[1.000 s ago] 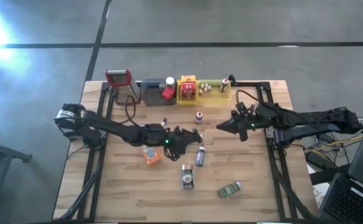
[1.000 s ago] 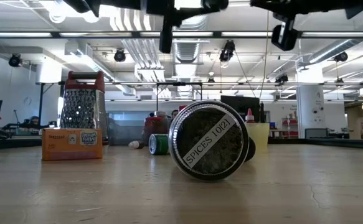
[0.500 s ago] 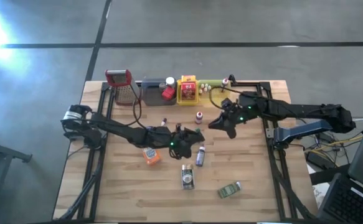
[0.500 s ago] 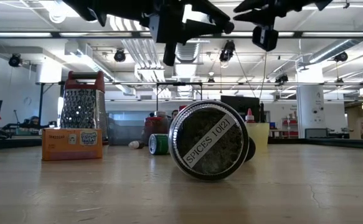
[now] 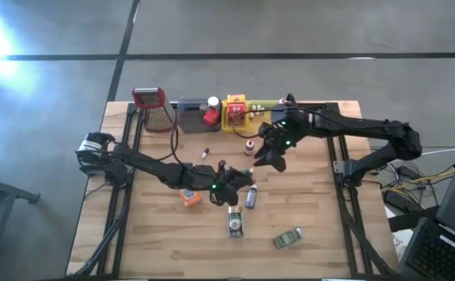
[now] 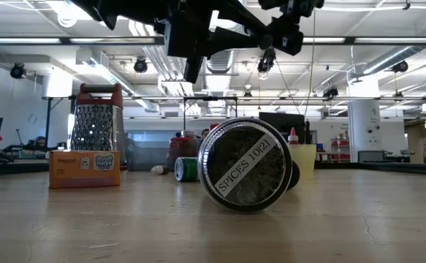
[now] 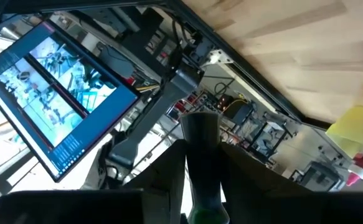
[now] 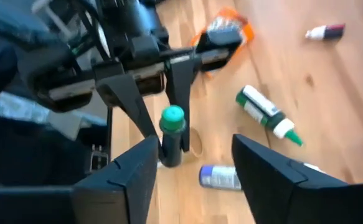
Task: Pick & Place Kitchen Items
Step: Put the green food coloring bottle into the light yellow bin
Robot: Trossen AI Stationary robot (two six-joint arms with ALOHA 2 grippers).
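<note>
High view first: the right hand (image 5: pixel 268 156) has swung in from the right side of the tabletop (image 5: pixel 313 226) toward its middle, and it now hangs just beside the left hand (image 5: pixel 231 187). Its fingers, pressed together a second ago, now stand spread. The right wrist view looks straight between them at a green-capped bottle (image 8: pixel 172 134). The left hand is pinching that bottle by its body, cap uppermost, and holds it clear of the wood above the middle of the tabletop. The left arm has only edged a little toward the near edge. To my eye this looks like a hand-over being set up, with the bottle offered and the right hand opening to take it. No contact between them shows yet. The yellow tray (image 5: pixel 236 114) sits at the far edge. Several items still lie loose: an orange packet (image 5: pixel 188 195), a tin (image 5: pixel 235 222) and a second tin (image 5: pixel 288 238) toward the near edge. Much of the sorting therefore appears to remain.
</note>
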